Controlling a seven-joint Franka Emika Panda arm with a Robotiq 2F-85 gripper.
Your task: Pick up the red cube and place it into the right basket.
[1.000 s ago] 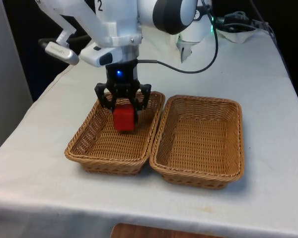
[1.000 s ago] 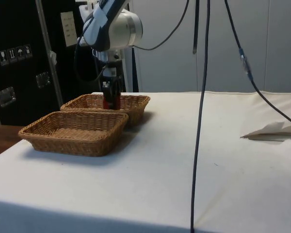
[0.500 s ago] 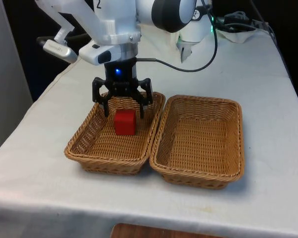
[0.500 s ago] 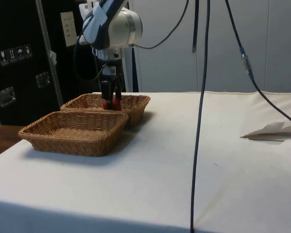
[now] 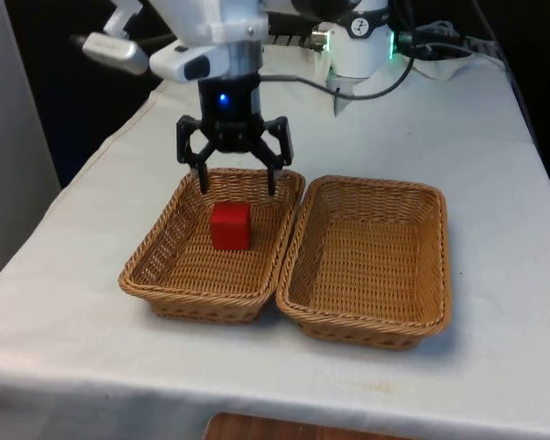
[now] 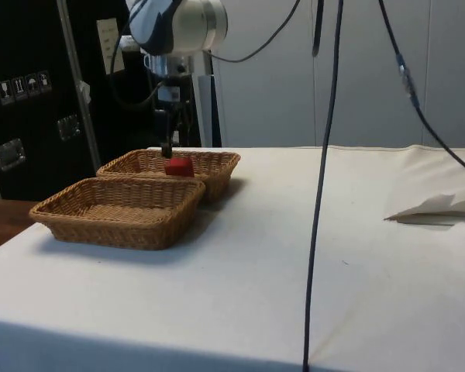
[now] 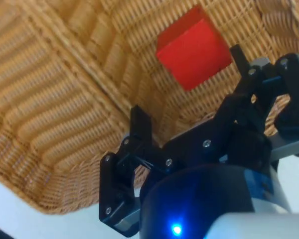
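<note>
The small red cube (image 5: 230, 225) sits on the woven floor of the wicker basket on the front view's left (image 5: 156, 260), towards that basket's far end, resting flat with one face up and nothing touching it. In the side view the red cube (image 6: 178, 167) pokes just above the rim of the farther basket (image 6: 217, 163). The wrist view looks down on it, a red block (image 7: 194, 47) lying on the weave near the basket's inner wall (image 7: 79, 64).

Directly above it hangs the black two-finger gripper (image 5: 236, 181), its fingers spread wide and released, empty, one finger tip on each side of the cube's line and both clear above the basket's rim. So the cube lies straight below the fingers, a touch farther from the camera in the front view, and a cube has no long axis to worry about: its flat sides face the open gap.

The second wicker basket, on the front view's right (image 5: 431, 266), stands just beside the first, rims nearly touching, with nothing in it. Both rest on the white-clothed surface (image 5: 495, 165).

Judging from this, the cube is lying in one of the two baskets and the fingers are free of it.
</note>
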